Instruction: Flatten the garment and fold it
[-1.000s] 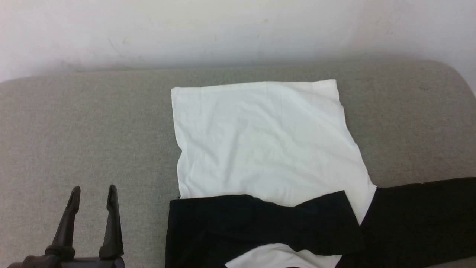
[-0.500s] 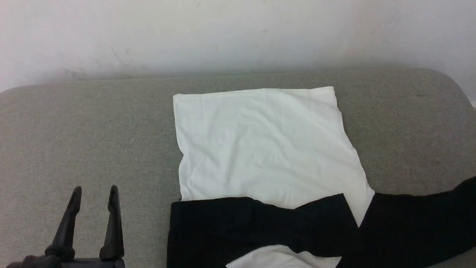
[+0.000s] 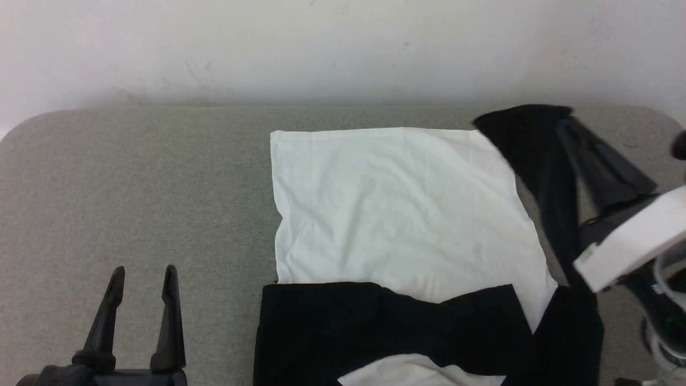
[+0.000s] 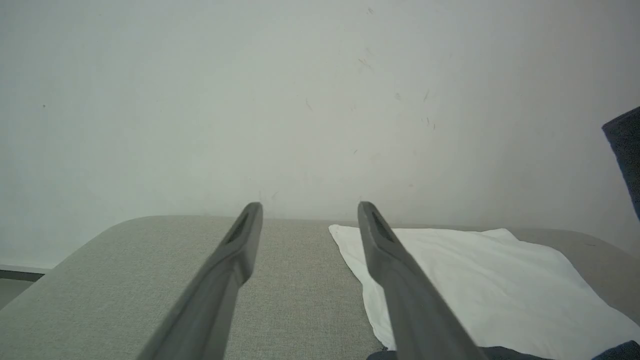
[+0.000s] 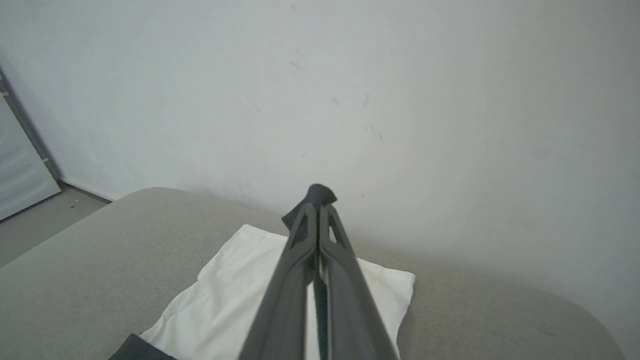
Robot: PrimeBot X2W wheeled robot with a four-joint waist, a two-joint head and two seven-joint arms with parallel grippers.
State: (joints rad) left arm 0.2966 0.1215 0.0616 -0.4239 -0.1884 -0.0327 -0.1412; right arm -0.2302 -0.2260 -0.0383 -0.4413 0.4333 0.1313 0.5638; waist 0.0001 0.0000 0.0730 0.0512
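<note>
The garment (image 3: 402, 209) lies on the grey table with its cream-white body spread flat. One black sleeve (image 3: 386, 327) is folded across its near end. The other black sleeve (image 3: 541, 171) is lifted off the table at the right, stretched up toward the far edge. My right gripper (image 3: 565, 124) is shut on that sleeve's end; the black cloth (image 5: 316, 192) bunches at the fingertips of my right gripper (image 5: 316, 205) in the right wrist view. My left gripper (image 3: 143, 276) stands open over bare table left of the garment, nothing between its fingers (image 4: 240, 240).
The grey padded table (image 3: 134, 187) has rounded corners and stands against a white wall (image 3: 321, 48). Bare tabletop stretches left of the garment. The right wrist view shows floor and a pale panel (image 5: 22, 170) off the table's far left.
The right sleeve, earlier lying out to the right on the table, is now raised and carried toward the far edge by my right arm, which has come into view. The camera shifted slightly.
</note>
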